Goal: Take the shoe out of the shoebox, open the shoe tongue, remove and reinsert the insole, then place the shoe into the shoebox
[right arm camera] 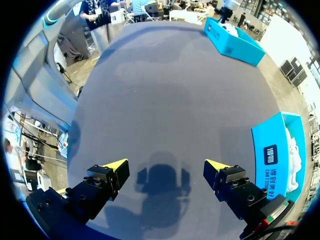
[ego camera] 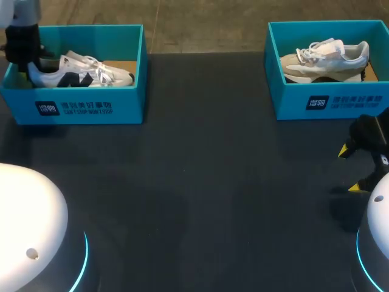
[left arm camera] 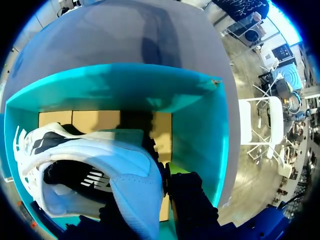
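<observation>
The right claw (ego camera: pixel 349 170) hangs wide open by the surface's (ego camera: pixel 200 182) right edge. At the far left corner, the left claw (ego camera: pixel 25 58) is in the shoebox (ego camera: pixel 91 106) at the shoe's (ego camera: pixel 79 72) heel; it grips the shoe. The shoe lies along the far edge, toe toward the middle.

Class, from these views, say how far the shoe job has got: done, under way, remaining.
Done: the left shoe is gripped and brought into its box. In hand: the left gripper is at its heel; the right gripper hangs open over the table. Left: lowering the shoe into the box, letting go.
</observation>
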### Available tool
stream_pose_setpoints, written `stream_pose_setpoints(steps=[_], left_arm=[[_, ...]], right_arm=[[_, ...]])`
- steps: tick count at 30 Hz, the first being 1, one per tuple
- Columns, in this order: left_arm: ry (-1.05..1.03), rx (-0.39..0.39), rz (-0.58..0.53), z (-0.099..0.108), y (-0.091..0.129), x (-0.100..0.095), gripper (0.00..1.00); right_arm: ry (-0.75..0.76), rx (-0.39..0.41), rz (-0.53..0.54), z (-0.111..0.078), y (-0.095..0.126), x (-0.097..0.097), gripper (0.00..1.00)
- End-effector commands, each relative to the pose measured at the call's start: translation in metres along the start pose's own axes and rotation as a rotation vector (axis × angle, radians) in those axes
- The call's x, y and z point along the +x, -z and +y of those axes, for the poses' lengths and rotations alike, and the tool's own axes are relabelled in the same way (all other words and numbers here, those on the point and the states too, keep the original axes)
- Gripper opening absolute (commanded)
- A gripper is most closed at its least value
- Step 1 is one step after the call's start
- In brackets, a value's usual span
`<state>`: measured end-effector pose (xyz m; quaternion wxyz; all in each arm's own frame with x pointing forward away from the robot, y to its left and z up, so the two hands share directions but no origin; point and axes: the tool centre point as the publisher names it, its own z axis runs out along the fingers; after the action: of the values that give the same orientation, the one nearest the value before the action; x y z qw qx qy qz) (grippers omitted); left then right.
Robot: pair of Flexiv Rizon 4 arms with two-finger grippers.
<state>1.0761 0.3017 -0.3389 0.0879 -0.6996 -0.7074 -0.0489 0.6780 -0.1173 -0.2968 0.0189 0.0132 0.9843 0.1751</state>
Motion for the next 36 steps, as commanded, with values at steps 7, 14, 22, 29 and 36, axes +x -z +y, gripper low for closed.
stream_pose_setpoints(steps=[7, 14, 22, 29, 36], left_arm=[[-0.016, -0.005, 0.003, -0.018, -0.002, 0.003, 0.0], [-0.015, 0.02, 0.004, -0.019, -0.011, -0.002, 0.0], [-0.013, 0.036, 0.014, -0.018, -0.022, -0.005, 0.0], [-0.02, 0.042, 0.017, -0.014, -0.03, -0.006, 0.0], [-0.02, 0.049, -0.015, -0.015, -0.039, -0.006, 0.0]], right_arm=[[0.0, 0.003, -0.001, 0.0, 0.0, 0.001, 1.0], [0.0, 0.003, -0.001, 0.0, 0.0, 0.001, 1.0], [0.0, 0.003, -0.001, 0.0, 0.0, 0.001, 1.0], [0.0, 0.003, -0.001, 0.0, 0.0, 0.001, 1.0], [0.0, 0.003, -0.001, 0.0, 0.0, 0.001, 1.0]])
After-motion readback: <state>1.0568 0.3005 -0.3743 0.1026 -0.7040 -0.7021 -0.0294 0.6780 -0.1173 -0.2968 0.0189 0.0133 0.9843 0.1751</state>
